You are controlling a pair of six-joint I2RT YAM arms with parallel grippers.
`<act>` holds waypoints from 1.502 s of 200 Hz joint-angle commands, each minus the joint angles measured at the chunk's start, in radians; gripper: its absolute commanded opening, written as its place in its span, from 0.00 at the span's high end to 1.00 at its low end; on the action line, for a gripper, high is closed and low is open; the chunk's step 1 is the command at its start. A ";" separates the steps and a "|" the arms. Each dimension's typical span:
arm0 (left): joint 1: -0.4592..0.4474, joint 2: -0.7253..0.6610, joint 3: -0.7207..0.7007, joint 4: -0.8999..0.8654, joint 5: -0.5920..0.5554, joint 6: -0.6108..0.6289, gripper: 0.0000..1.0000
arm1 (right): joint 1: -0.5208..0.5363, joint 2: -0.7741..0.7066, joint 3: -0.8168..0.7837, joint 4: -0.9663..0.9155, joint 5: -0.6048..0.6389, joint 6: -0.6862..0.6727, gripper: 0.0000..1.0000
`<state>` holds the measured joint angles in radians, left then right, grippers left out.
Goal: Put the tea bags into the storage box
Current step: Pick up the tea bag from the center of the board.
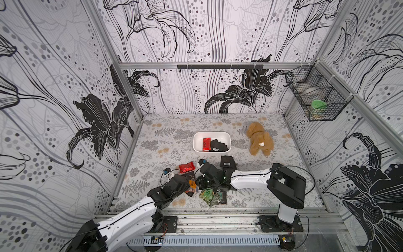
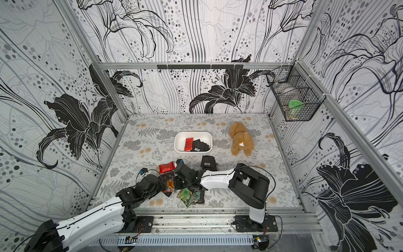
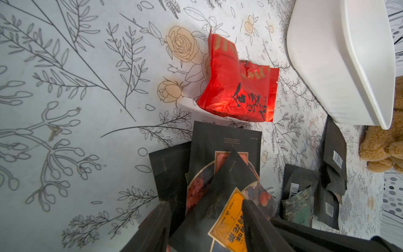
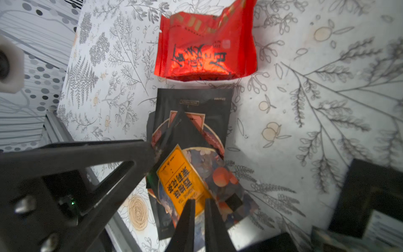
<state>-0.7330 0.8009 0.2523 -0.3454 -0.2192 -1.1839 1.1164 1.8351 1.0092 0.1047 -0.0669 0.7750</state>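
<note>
Where both grippers crowd the same sachet, a tug-of-war looks the main risk. Right gripper (image 4: 199, 201): jaws narrow, seemingly pinching the near edge of the orange sachet (image 4: 181, 181). Left gripper (image 3: 205, 203): jaws apart, straddling that same sachet, 1 finger (image 4: 120, 150) touching its side. If the left closes while the right lifts, foil could tear or slip free; fingers could also knock together. Orange sachet sits tilted over 2 lower sachets (image 4: 194, 102); a lift may drag or scatter them.

Tea bags (image 3: 226, 139): flat foil, creased, slick-looking. Nearest the front edge, crumpled green sachets (image 1: 207, 194). Next, the orange pile under the grippers. Beyond, a puffy red sachet (image 1: 186, 167) alone on the table (image 1: 157, 152). Further back, black barcode sachets (image 1: 227, 162), overlapping. Farthest, the box (image 1: 197, 141), upright, holding 1 red bag (image 1: 206, 144) and several black bags (image 1: 219, 145); most tea bags lie outside it. Toy (image 1: 260, 139) right of box, well apart. Basket (image 1: 316, 102) on the right wall, not involved.
</note>
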 commanded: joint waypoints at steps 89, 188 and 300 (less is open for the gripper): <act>0.004 -0.004 -0.013 0.043 0.075 0.018 0.44 | 0.003 0.078 0.070 -0.135 0.092 0.004 0.88; 0.004 -0.102 0.050 -0.041 0.056 0.054 0.45 | 0.003 0.093 0.087 -0.145 0.087 0.001 0.90; 0.006 0.109 0.132 0.060 -0.071 0.273 0.57 | 0.003 0.090 0.092 -0.154 0.089 -0.005 0.92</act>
<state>-0.7326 0.9005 0.3653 -0.3641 -0.2562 -0.9829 1.1160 1.9121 1.0847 -0.0116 0.0078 0.7742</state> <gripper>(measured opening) 0.426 0.084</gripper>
